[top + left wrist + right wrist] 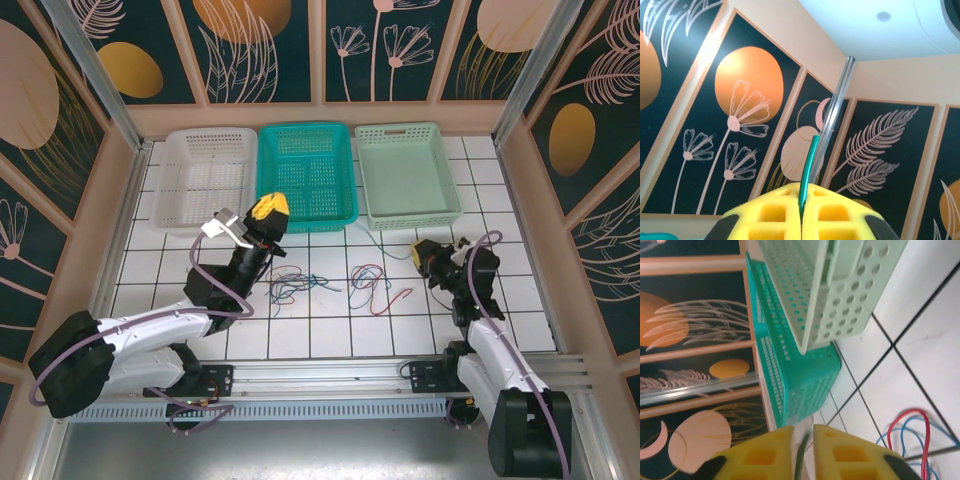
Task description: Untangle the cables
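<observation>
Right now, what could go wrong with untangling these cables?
1. The left jaws are shut on a green cable; pulling on it could tighten the tangle.
2. The right jaws stand slightly apart around a green strand, which may slip out.

From above and behind both arm bases, looks steeply down on the whole tiled surface. From just behind the left gripper, very near, tilts up past it to the wall panels. From just behind the right gripper, rolled sideways, faces low toward the teal basket ahead. Shares with the overhead view that basket and the cables beside the gripper.
</observation>
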You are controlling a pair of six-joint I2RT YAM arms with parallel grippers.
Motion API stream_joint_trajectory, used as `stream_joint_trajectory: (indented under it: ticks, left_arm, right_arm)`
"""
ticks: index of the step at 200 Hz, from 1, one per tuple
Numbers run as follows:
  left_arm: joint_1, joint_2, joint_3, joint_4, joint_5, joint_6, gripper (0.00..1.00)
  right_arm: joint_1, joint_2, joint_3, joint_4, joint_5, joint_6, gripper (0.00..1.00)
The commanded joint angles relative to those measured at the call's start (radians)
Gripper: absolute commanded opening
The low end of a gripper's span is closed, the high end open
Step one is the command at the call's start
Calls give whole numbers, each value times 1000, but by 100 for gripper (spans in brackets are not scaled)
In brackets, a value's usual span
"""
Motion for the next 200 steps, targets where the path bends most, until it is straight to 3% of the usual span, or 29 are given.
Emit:
stream_joint_trajectory:
  ticks: [1,9,28,62,113,161,200]
  left_arm:
    - [10,-119,113,-117,-79,134,0]
    - [13,-162,147,-231,-119,189,0]
    - [27,-278,190,-407,-212,287,0]
    - [48,-421,288,-669,-390,445,0]
    - [73,-456,156,-492,-491,665,0]
    - [172,-395,112,-469,-540,631,0]
    - [291,-359,109,-509,-478,536,0]
  right_arm:
    - [2,-8,152,-199,110,-261,55]
    - [3,-13,206,-256,127,-341,62]
    - [3,-24,296,-358,178,-469,69]
    - [3,-17,346,-402,239,-547,70]
    - [3,8,329,-385,208,-559,70]
    - [3,-11,320,-427,226,-584,71]
    - [3,-11,299,-418,217,-583,71]
